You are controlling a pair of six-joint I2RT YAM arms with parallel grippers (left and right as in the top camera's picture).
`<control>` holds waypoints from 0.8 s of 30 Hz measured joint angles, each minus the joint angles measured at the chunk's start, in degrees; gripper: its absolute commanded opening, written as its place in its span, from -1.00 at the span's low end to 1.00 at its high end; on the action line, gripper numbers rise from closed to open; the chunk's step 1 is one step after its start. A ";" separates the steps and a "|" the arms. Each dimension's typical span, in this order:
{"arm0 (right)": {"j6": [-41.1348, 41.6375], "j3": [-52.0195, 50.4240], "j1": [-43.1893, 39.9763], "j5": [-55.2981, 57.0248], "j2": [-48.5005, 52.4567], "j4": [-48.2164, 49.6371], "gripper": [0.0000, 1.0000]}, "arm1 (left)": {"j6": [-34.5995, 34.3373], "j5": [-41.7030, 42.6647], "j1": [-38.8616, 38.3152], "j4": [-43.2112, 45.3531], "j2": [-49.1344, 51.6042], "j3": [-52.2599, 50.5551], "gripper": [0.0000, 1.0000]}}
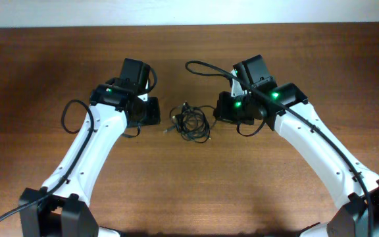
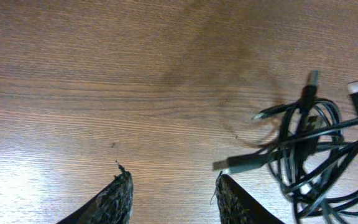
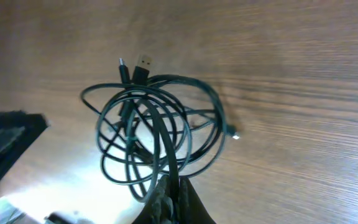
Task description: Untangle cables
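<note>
The cables (image 1: 191,121) hang as one small tangle of thin black loops above the wooden table, between my two grippers. In the right wrist view the tangle (image 3: 154,134) is coiled, with plug ends sticking out at its top. My right gripper (image 3: 174,186) is shut on a strand at the near edge of the tangle. In the left wrist view the tangle (image 2: 319,155) hangs at the right, with several plug ends pointing left and up. My left gripper (image 2: 173,186) is open and empty over bare wood just left of the tangle; its right finger is close to one silvery plug.
The wooden table (image 1: 189,184) spreads all around. Thicker black wires loop off both arms, one at the left (image 1: 68,115) and one at the top middle (image 1: 206,66). The left arm's dark body (image 3: 5,146) shows at the left edge of the right wrist view.
</note>
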 measured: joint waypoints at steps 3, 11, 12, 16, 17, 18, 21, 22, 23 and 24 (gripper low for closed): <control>1.05 0.00 0.00 1.07 0.00 -0.02 -0.85 | -0.39 0.85 0.00 0.09 0.00 0.00 0.29; 3.48 0.00 0.00 -3.32 0.00 2.99 -0.92 | 2.91 16.31 0.00 2.43 0.00 0.00 0.54; 3.58 0.00 0.00 -4.24 0.00 3.50 -0.92 | 3.06 16.92 0.00 2.51 0.00 0.00 0.56; 4.13 0.00 0.00 -11.19 0.00 7.89 -0.92 | 3.54 18.84 0.00 2.97 0.57 0.00 0.57; 4.13 0.00 0.00 -14.19 0.00 9.16 -0.92 | 3.56 19.26 0.00 3.21 1.64 0.00 0.57; 4.13 0.00 0.00 -15.89 0.00 9.57 -0.92 | 3.58 19.34 0.00 3.34 2.27 0.00 0.57; 4.28 0.00 0.00 -23.12 0.00 10.95 -0.92 | 3.56 19.61 0.00 5.25 5.66 0.00 0.55; 4.31 0.00 0.00 -25.11 0.00 11.52 -0.92 | 3.56 19.63 0.00 6.12 6.38 0.00 0.50; 4.33 0.00 0.00 -26.53 0.00 12.09 -0.92 | 3.56 19.74 0.00 6.91 7.06 0.00 0.45; 4.33 0.00 0.00 -27.67 0.00 12.46 -0.92 | 3.54 19.85 0.00 7.28 7.32 0.00 0.39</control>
